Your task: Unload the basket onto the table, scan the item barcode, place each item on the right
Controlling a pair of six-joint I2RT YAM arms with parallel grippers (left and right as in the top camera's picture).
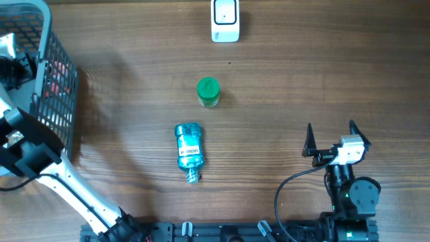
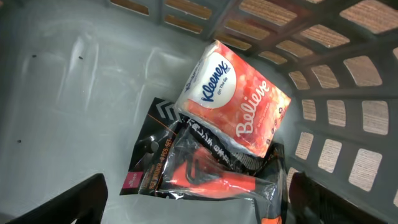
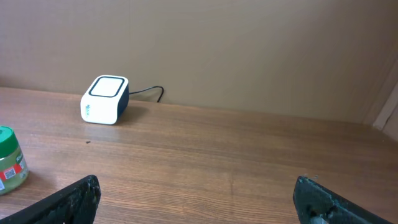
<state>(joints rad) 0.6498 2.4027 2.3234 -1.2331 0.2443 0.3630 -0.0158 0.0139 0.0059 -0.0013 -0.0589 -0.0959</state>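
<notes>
Overhead view: a wooden table (image 1: 121, 101) with a grey mesh basket (image 1: 60, 87) at its left edge. The left arm reaches up from the near edge and over into that basket. A white barcode scanner (image 1: 225, 20) sits at the far edge, near the middle. On the open tabletop between the two arms, a green-lidded jar (image 1: 208, 92) stands upright. A blue bottle (image 1: 189, 149) lies on its side just nearer than the jar, apart from it, cap toward the near edge.

Left wrist view: the left gripper (image 2: 199, 186) hangs inside the basket with its jaws spread wide. Its dark fingers (image 2: 74, 202) show only at the two bottom corners. Below and between them lie a pink and white Kleenex tissue pack (image 2: 233, 99) and a black and orange packet (image 2: 205, 174). The tissue pack rests partly on the packet. The jaws are not closed on either item. Whether a finger touches the packet cannot be told.

The right gripper (image 1: 330, 131) is at the lower right of the table, jaws fully apart, holding nothing and pointing toward the far edge, to the right of the scanner.
</notes>
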